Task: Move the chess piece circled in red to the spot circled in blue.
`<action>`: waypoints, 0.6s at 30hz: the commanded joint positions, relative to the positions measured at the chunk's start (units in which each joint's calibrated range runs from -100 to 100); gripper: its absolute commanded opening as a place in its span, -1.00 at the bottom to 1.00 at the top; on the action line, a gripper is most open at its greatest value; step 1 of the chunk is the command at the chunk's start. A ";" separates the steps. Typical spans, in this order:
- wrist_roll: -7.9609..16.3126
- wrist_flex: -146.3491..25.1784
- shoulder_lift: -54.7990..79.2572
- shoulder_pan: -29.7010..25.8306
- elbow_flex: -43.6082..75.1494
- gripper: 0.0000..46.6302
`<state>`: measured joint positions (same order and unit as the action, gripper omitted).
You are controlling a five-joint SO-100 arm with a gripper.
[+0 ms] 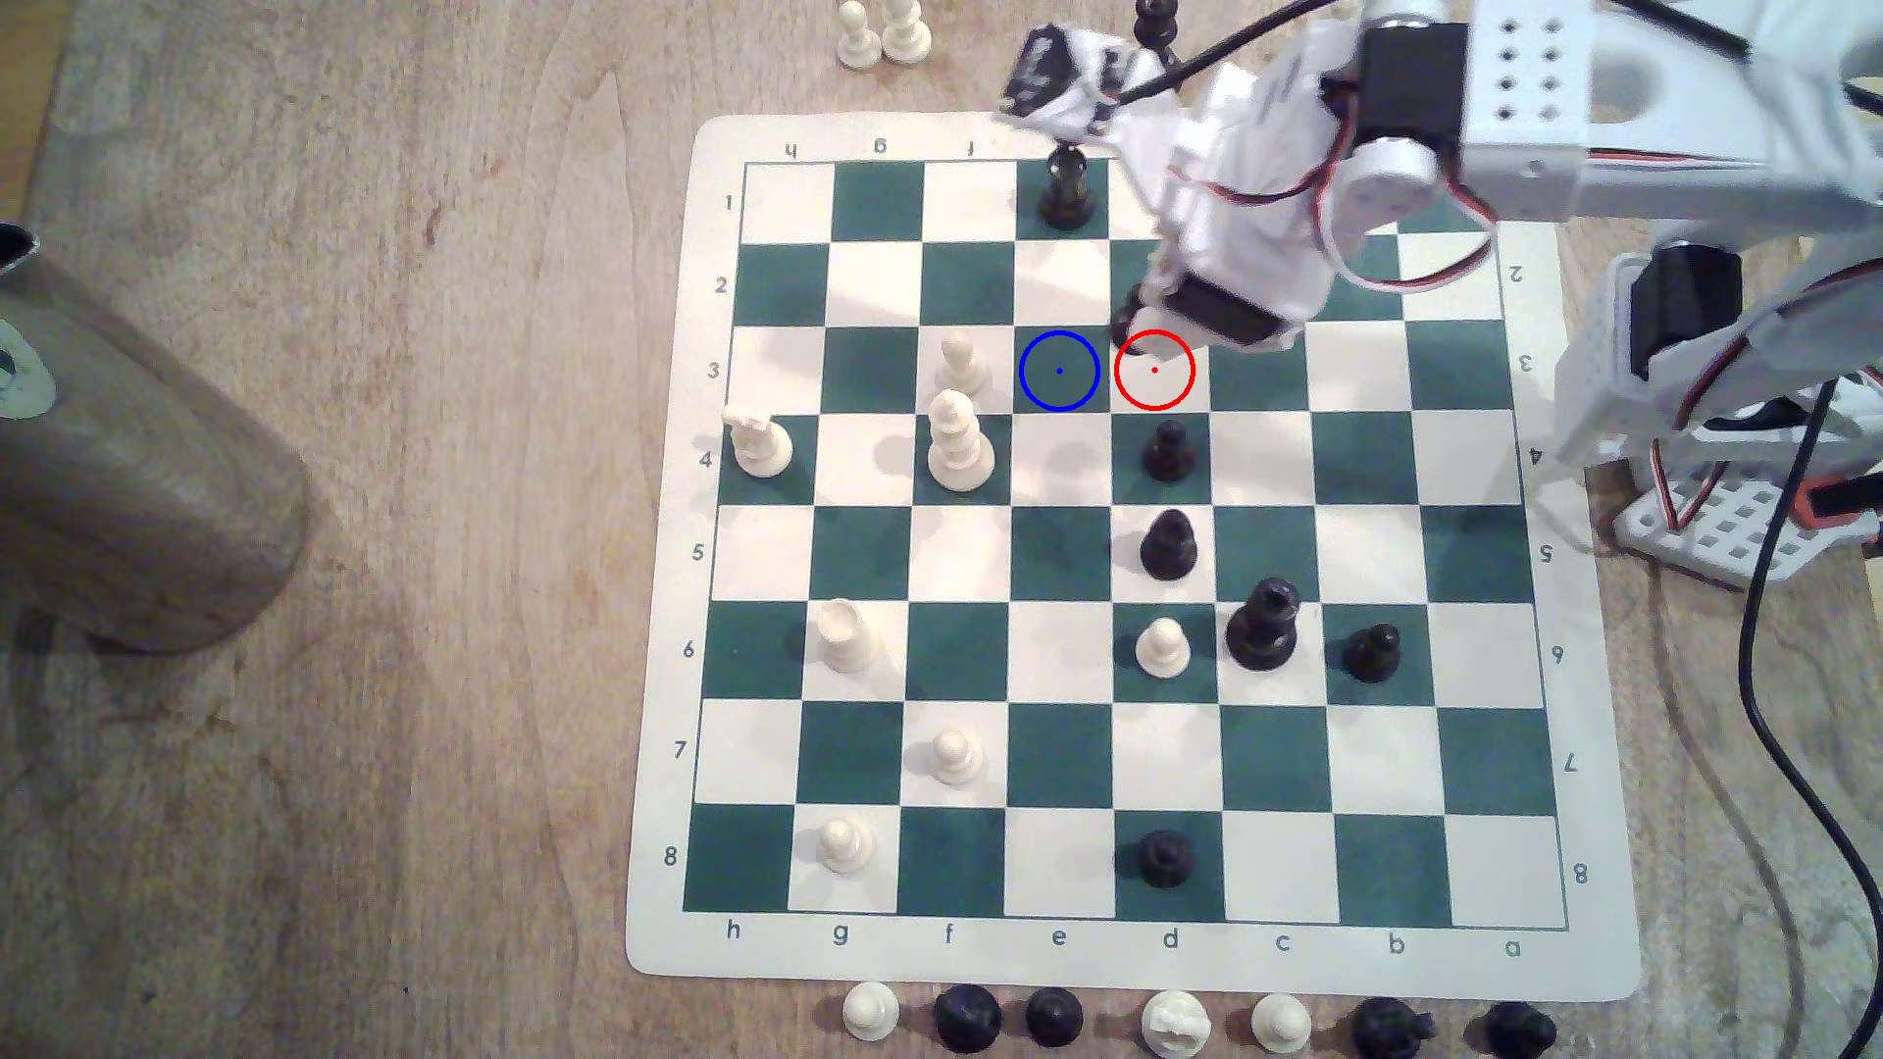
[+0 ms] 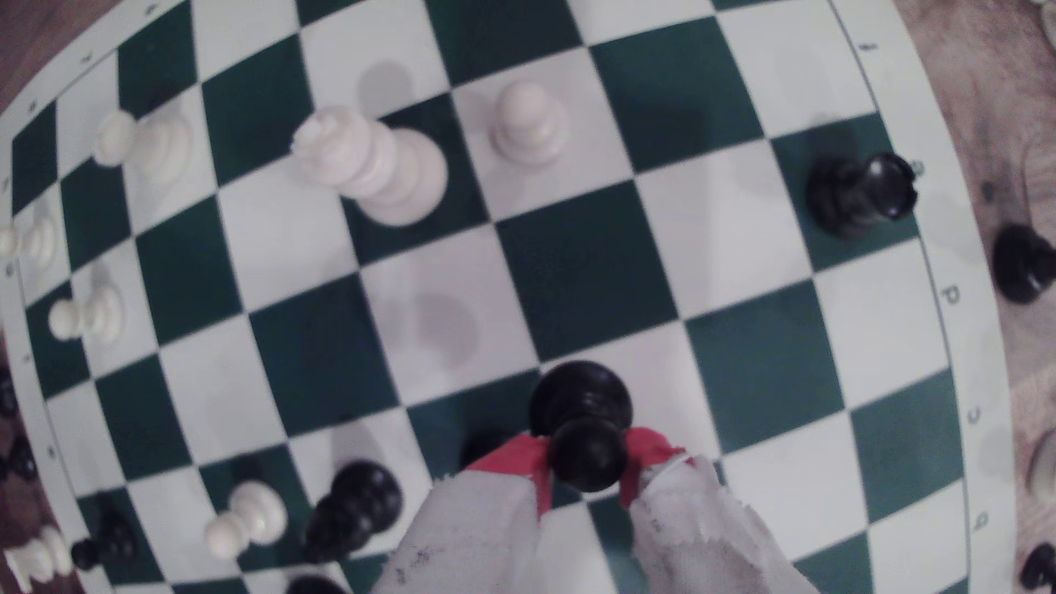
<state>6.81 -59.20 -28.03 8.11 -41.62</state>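
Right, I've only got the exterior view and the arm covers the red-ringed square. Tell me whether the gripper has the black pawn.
Observer: Yes. The wrist view shows the gripper shut on the black pawn, with one red-taped finger on each side of it.
Operator: Tell me where on the piece it's gripping.
Observer: At the ball head. The flared base sticks out past the fingertips, untouched.
Operator: Say if it's off the board.
Observer: I cannot tell. The base overlaps the edge between a white and a green square.
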 commanded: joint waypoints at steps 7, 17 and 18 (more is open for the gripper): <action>0.49 5.31 8.84 -1.03 8.53 -0.88; 0.59 8.83 16.40 -0.96 11.70 -0.89; 0.59 9.08 17.33 -0.80 12.24 -0.89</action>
<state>7.30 -51.24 -10.93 7.23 -34.84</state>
